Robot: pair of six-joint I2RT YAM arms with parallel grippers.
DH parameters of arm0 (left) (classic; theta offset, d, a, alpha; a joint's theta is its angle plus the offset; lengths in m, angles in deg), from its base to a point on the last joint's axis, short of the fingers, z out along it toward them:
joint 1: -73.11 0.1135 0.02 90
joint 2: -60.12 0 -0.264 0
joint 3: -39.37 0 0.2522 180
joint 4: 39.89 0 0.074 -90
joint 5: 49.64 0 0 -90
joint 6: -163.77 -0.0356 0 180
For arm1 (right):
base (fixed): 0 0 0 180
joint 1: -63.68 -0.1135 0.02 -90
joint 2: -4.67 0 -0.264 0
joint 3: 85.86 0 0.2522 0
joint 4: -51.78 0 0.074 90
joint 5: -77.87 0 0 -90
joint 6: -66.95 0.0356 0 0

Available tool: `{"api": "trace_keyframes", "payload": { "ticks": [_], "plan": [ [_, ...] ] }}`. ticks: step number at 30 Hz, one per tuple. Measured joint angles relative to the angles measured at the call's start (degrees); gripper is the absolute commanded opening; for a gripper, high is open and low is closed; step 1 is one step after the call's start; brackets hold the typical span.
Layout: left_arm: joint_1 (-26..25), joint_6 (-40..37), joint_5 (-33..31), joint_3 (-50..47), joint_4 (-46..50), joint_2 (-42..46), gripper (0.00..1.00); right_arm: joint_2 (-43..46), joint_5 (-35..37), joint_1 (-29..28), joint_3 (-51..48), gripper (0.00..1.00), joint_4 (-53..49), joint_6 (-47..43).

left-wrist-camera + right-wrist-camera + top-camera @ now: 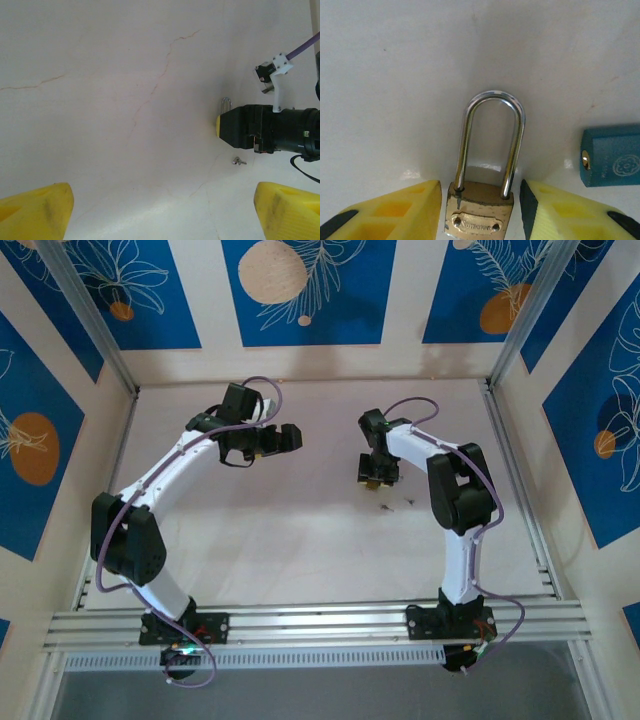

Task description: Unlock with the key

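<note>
A small brass padlock (479, 212) with a silver shackle (226, 105) lies flat on the white table (300, 540). My right gripper (481, 200) points down over it with a yellow finger on each side of the brass body. A thin strip of table shows on both sides, so it stands open around the padlock. The key (239, 160) lies on the table just beside that gripper (372, 478), and the bluish body of a second padlock shows to the right of the right finger. My left gripper (290, 437) hovers to the left, wide open and empty, its yellow fingertips (35, 212) far apart.
Aluminium rails (320, 625) run along the near edge of the table, and slanted posts (95, 335) stand at the back corners. Blue-and-cream patterned walls (300, 290) close in the table. Thin cracks (150, 90) mark the surface.
</note>
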Motion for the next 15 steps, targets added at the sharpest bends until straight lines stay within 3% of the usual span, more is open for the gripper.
{"api": "trace_keyframes", "payload": {
  "ticks": [7, 15],
  "plan": [
    [0.0, -0.2, -0.3, 0.0, 0.0, 0.2, 0.92, 0.0, 0.9, -0.1, -0.2, 0.38, 0.0, 0.0],
    [0.1, -0.4, -1.2, 0.0, 0.0, 1.0, 0.93, 0.2, 1.8, -0.9, -0.3, 0.38, 0.2, -0.7]
  ]
}}
